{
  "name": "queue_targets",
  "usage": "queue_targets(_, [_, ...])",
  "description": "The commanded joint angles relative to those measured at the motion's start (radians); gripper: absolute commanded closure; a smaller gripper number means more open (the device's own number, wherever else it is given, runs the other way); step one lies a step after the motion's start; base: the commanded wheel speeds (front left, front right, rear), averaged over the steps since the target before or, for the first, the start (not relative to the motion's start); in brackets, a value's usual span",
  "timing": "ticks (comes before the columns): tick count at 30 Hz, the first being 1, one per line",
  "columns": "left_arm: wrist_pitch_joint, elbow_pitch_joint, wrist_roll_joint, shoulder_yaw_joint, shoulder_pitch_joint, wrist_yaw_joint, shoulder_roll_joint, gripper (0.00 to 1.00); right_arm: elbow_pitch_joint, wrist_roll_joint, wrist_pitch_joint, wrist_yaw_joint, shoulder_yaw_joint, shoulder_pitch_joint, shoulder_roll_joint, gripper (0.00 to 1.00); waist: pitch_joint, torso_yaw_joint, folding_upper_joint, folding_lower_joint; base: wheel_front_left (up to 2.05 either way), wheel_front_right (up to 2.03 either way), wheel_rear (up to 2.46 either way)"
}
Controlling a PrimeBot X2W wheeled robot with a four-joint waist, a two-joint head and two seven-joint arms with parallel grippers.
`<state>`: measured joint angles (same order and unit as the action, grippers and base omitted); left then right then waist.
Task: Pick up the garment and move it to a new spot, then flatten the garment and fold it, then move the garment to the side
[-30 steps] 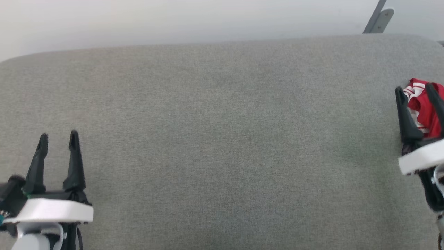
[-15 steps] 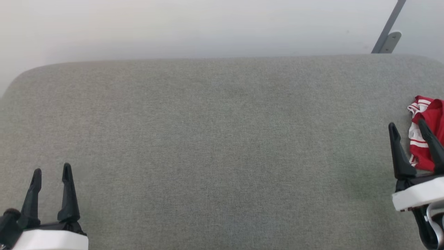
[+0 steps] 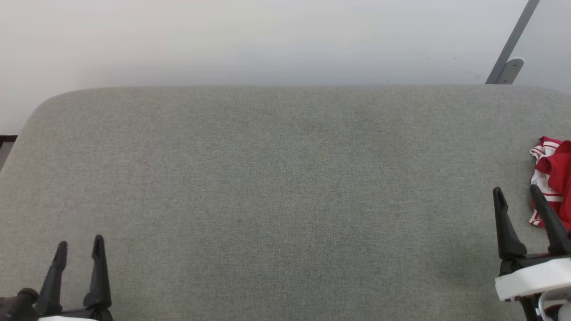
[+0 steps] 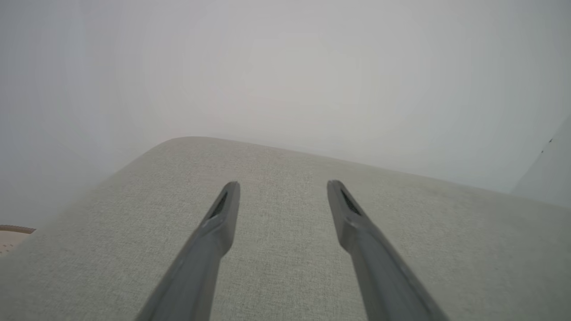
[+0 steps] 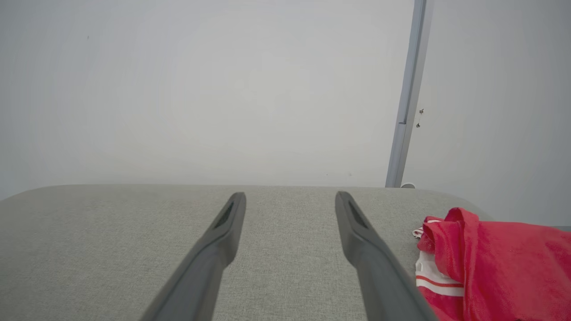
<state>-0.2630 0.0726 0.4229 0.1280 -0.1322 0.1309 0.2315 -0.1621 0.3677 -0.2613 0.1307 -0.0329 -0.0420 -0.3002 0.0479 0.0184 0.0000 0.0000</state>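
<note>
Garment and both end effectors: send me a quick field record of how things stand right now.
garment: crumpled red-and-white heap, far right of the head view, lying on the surface
surface: grey fabric padding with rounded far corners, against a pale wall
left end effector: open, nothing between its fingers, low at the left over the surface
right end effector: open, nothing between its fingers, just left of the garment; contact cannot be told
task state: garment not gripped, not flattened, not folded

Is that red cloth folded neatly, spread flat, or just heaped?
Heaped: the garment lies bunched on the grey cushion, with red folds humped over a striped white band. Its right side is cut off by the picture's edge.
</note>
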Motion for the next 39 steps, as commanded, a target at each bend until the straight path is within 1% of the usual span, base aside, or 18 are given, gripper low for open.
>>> queue_targets(1, [-0.002, 0.001, 0.011, -0.01, -0.012, -0.001, 0.01, 0.0, 0.01, -0.005, -0.005, 0.0, -0.003, 0.016, 0.008, 0.0, -0.005, 0.003, 0.0, 0.0, 0.0, 0.0, 0.0])
queue_targets(5, [-0.002, 0.009, 0.024, -0.034, -0.022, -0.001, 0.024, 0.0, 0.018, -0.006, -0.005, 0.0, -0.016, 0.037, 0.022, 0.0, -0.016, 0.007, 0.0, 0.0, 0.0, 0.0, 0.0])
queue_targets(9, [-0.002, 0.018, 0.019, -0.042, -0.028, -0.001, 0.035, 0.0, 0.017, -0.001, -0.005, 0.0, -0.016, 0.054, 0.02, 0.0, -0.022, 0.01, 0.0, 0.0, 0.0, 0.0, 0.0])
queue_targets(23, [-0.002, 0.018, 0.023, -0.032, -0.026, -0.001, 0.011, 0.0, 0.028, -0.011, -0.005, 0.0, -0.024, 0.069, 0.03, 0.0, -0.028, 0.011, 0.0, 0.0, 0.0, 0.0, 0.0])
queue_targets(39, [-0.002, 0.009, 0.036, -0.049, -0.013, -0.001, -0.013, 0.0, 0.037, -0.009, -0.005, 0.0, -0.037, 0.078, 0.039, 0.0, -0.034, 0.017, 0.0, 0.0, 0.0, 0.0, 0.0])
